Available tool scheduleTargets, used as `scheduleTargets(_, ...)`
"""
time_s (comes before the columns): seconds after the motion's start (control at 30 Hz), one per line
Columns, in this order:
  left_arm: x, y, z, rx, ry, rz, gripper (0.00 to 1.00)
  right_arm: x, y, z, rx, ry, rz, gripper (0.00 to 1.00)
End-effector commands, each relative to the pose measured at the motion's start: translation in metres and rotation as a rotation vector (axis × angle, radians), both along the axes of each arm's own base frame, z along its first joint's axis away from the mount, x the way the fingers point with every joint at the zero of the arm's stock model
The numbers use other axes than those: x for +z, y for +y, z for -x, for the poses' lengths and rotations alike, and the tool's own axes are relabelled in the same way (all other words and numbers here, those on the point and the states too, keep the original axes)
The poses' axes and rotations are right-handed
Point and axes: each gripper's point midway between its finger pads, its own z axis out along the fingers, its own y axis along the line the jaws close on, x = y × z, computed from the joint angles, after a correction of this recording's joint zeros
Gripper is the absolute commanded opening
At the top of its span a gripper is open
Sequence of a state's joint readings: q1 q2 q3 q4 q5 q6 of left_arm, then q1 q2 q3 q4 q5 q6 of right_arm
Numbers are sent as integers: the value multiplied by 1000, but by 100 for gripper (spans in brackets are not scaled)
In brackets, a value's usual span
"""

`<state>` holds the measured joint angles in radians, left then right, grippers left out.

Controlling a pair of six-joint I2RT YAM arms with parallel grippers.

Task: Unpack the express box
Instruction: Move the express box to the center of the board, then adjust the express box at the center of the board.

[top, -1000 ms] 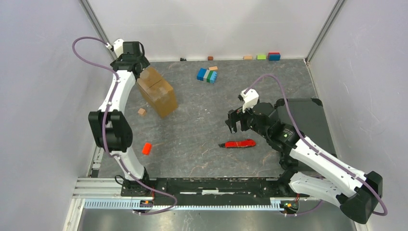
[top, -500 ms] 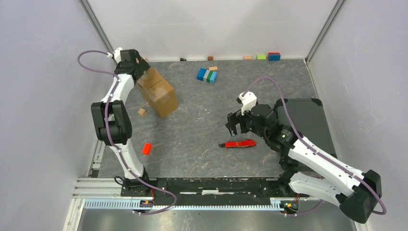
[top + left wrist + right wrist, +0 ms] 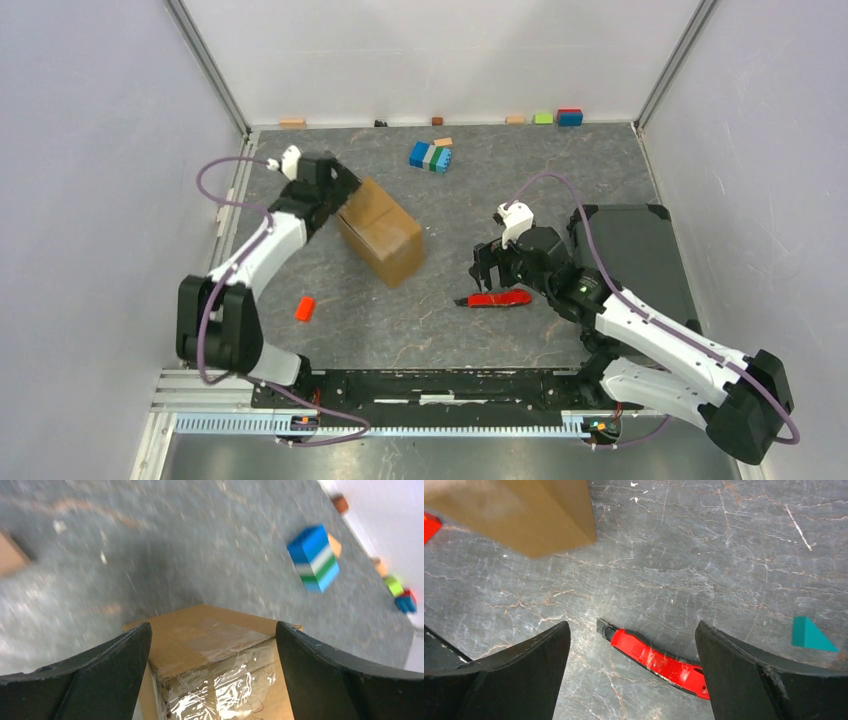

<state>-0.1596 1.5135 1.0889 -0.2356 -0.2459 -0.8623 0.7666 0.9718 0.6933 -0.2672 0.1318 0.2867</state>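
The left hand is spread wide at one end of the box, whose cardboard fills the gap between both fingers in the wrist view. The box sits left of centre on the grey desk, skewed to the desk's edges, its flaps closed under clear tape. Behind it, well apart, lies a blue-green block cluster; a small red block lies nearer the arm bases. To the right, the right hand hangs with its fingers apart and holding nothing, just above a red knife that lies flat on the desk. A black tray lies at the desk's right side.
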Motion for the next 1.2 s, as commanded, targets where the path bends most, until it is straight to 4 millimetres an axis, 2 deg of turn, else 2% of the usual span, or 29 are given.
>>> scheduleTargets(0.0,4,-31,43,63,-39,64,100,5,18,-4,-3,15,-105,98)
scheduleTargets(0.07,2,-46,60,22,-27,54,100,-3,24,-2,4,44,-132,98)
scheduleTargets(0.13,4,-49,73,-5,-13,38,100,-12,26,0,-4,63,-148,99)
scheduleTargets(0.23,22,-26,86,6,-11,-88,100,-20,29,-1,-10,83,-155,98)
scheduleTargets(0.33,36,9,92,55,36,-200,100,-24,34,0,-8,91,-168,99)
scheduleTargets(0.43,28,23,87,24,136,-244,100,-27,41,3,4,94,-172,99)
scheduleTargets(0.53,15,11,80,-70,198,-250,97,-33,48,4,12,113,-169,99)
scheduleTargets(0.63,-5,-4,76,-131,234,-207,93,-29,56,-6,-5,99,-184,99)
scheduleTargets(0.77,-19,-17,83,-180,261,-171,85,-32,57,-22,-69,90,-157,99)
scheduleTargets(0.97,-31,-28,118,-217,280,-157,79,-28,60,-48,-125,69,-124,98)
scheduleTargets(1.17,-38,-44,154,-219,258,-88,78,-19,56,-84,-190,33,-91,98)
